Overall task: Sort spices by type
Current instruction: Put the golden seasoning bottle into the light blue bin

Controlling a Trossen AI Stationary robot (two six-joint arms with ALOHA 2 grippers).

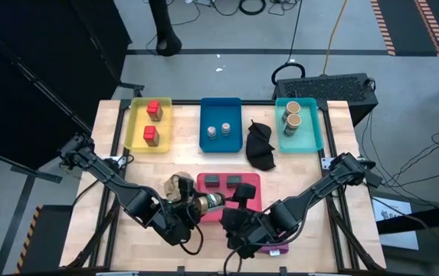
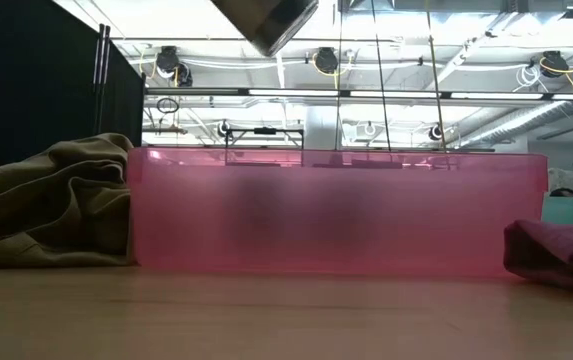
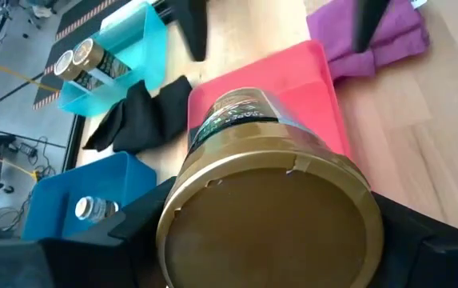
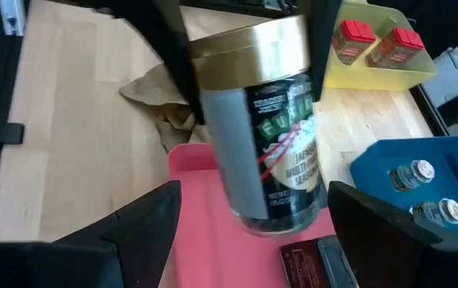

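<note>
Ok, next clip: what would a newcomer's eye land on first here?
Probably the gold-lidded jar held sideways in the left gripper over the near edge of the red tray, with the right gripper open just beside it. Next, the three bright trays along the far side: yellow with red cubes, blue with silver tins, teal with tan jars.

Grey floor (image 1: 227, 31), ceiling strip lights (image 2: 386, 93)

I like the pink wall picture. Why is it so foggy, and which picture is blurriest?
Low view: the pink tray is translucent plastic, so it is see-through haze with dark smudges. Right wrist view: the jar looks streaky. High view is sharp.
</note>
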